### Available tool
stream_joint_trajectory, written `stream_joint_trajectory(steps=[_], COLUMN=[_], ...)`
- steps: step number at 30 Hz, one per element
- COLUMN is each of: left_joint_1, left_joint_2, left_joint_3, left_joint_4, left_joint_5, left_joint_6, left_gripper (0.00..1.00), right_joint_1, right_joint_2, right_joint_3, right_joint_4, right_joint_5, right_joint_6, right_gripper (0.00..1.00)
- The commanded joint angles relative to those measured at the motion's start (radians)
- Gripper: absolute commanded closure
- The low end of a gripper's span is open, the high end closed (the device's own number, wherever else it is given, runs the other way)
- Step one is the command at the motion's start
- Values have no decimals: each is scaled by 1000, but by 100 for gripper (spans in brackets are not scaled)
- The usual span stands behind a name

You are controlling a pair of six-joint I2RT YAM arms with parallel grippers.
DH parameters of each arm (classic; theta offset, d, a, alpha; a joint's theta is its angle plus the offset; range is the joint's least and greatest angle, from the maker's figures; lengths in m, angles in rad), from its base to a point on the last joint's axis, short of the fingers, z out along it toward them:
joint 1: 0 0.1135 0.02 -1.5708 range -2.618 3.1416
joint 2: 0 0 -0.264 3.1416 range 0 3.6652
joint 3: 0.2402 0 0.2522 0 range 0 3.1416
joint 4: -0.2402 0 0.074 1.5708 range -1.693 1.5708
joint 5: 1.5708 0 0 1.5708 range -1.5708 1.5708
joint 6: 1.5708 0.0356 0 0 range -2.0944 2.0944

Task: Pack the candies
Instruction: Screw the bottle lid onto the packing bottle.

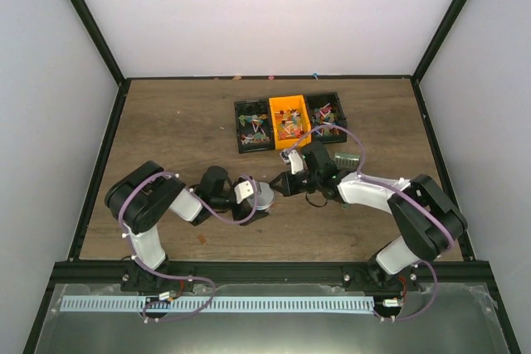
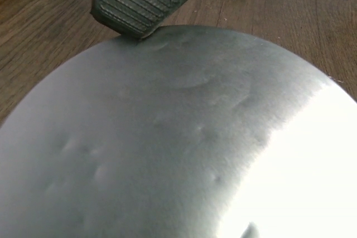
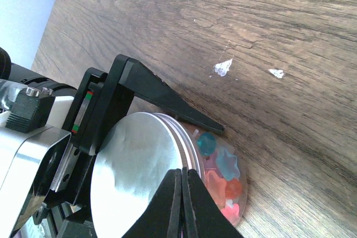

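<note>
3 plain white walls (image 1: 265, 14), edged by black frame bars (image 1: 87, 18), enclose a dark wood-grain tabletop (image 1: 182, 130) in even light.

Overhead feed's bright and even for me. Left wrist: blown-out glare on the metal lid (image 2: 312, 165). Right wrist: candies (image 3: 225, 166) look hazy.

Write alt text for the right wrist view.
A clear round jar of coloured candies, capped with a silver metal lid, rests on the wooden table. A black finger of the left gripper lies against it; the shut right gripper meets the lid's edge.
</note>
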Motion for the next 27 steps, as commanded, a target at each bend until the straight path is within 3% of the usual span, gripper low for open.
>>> stream_joint_trajectory(steps=[1, 14, 19, 22, 24, 27], left_joint_1=[37, 41, 42, 41, 40, 38], left_joint_2=[48, 44, 37, 12, -10, -56], left_joint_3=[28, 25, 19, 12, 5, -5], left_joint_4=[-54, -59, -67, -86, -102, -144], left_joint_5=[-141, -139, -130, -133, -150, -169], left_joint_6=[-117, -111, -87, -68, -55, -27], left_gripper=[9, 9, 10, 7, 0, 0], right_joint_1=[154, 166, 158, 108, 53, -44], right_joint_2=[14, -93, -132, -162, -184, -193], right_joint_3=[-98, -152, -122, -100, -83, -42], right_joint_4=[-208, -213, -275, -301, -311, -338], right_joint_5=[-252, -241, -171, -146, -146, -149], right_joint_6=[45, 94, 82, 63, 47, 9], right_gripper=[99, 99, 99, 99, 99, 99])
